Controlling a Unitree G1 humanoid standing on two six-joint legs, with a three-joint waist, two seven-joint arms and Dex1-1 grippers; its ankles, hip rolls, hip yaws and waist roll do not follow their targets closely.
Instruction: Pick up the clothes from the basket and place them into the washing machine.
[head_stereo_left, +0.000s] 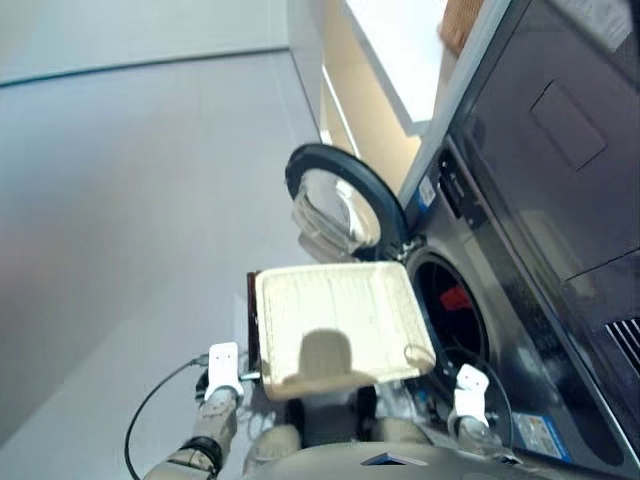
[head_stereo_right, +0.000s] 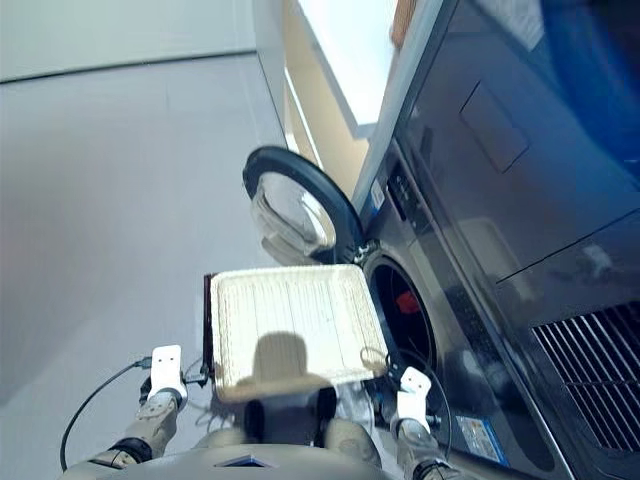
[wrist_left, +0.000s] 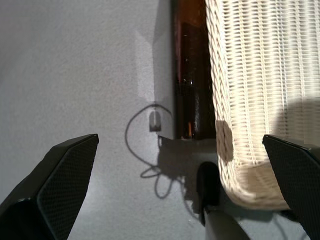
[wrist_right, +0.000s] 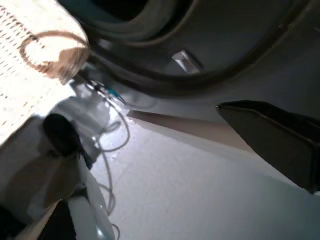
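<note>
Left gripper (wrist_left: 180, 195) jaws released, hanging beside the basket (head_stereo_left: 340, 320) over grey floor (head_stereo_left: 120, 200). One basket, nothing in it, on a dark stand (wrist_left: 192, 75). One washing machine (head_stereo_left: 520, 300), door (head_stereo_left: 340, 205) swung open; one orange-red garment (head_stereo_left: 455, 298) inside the drum. Right gripper (wrist_right: 200, 165) jaws released, holding nothing.

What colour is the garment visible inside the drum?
Red garment, inside the washing machine; clearest in the left eye view.

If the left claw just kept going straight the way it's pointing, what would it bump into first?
Probably the bare grey floor. The left claw is open and empty, aimed down beside the basket, whose wicker side sits close to one finger and might get brushed; depth is hard to judge.
</note>
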